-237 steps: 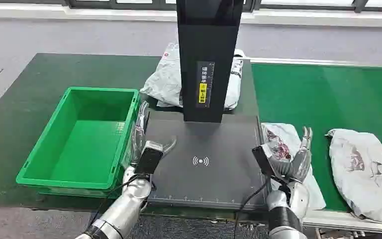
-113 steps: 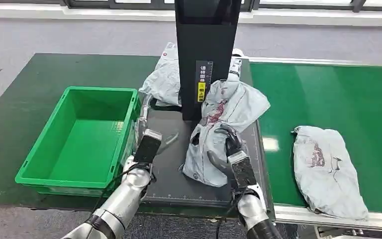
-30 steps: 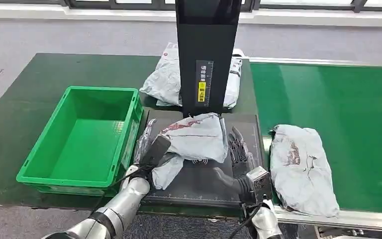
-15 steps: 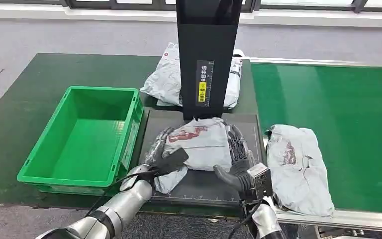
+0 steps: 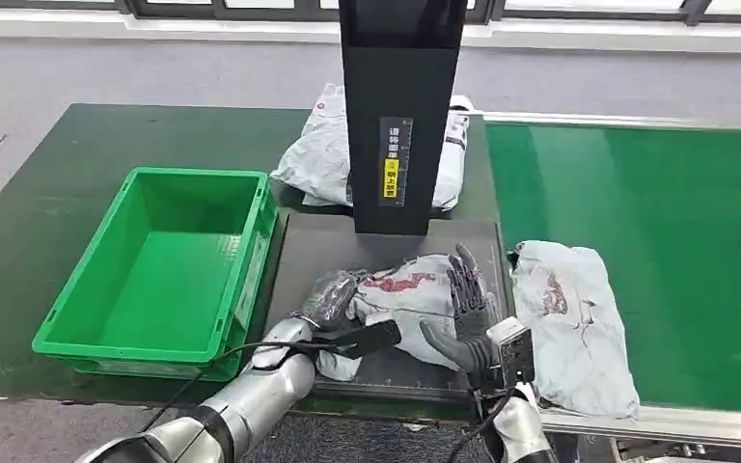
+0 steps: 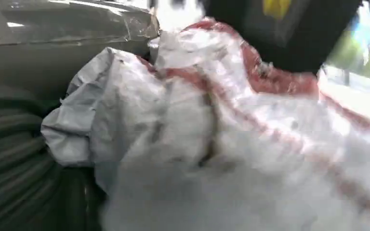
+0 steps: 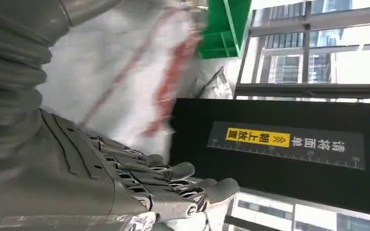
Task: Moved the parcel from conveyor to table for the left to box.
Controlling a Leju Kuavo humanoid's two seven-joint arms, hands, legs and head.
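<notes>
Parcel [image 5: 407, 299]: we see a crumpled grey poly mailer with red print, lying on the black scanner platform [image 5: 318, 253] in front of the black upright column [image 5: 401, 116], between the two hands. In the left wrist view it shows as blurred grey and red folds [image 6: 250, 144] right against the camera.

Left hand [image 5: 333, 297]: we record dark fingers curled over the parcel's left end and gripping it.

Right hand [image 5: 465, 313]: we see it upright just beside the parcel's right edge, fingers extended and spread, holding nothing; we cannot tell if it touches the bag. The right wrist view shows the fingers [image 7: 173, 185] stretched out toward the column.

Green crate [image 5: 159, 265]: on the dark table [image 5: 48, 174], left of the platform.

Other parcels: a second grey mailer [image 5: 571, 318] on the green conveyor [image 5: 637, 193] just right of the platform; another [image 5: 323, 159] behind the column.
</notes>
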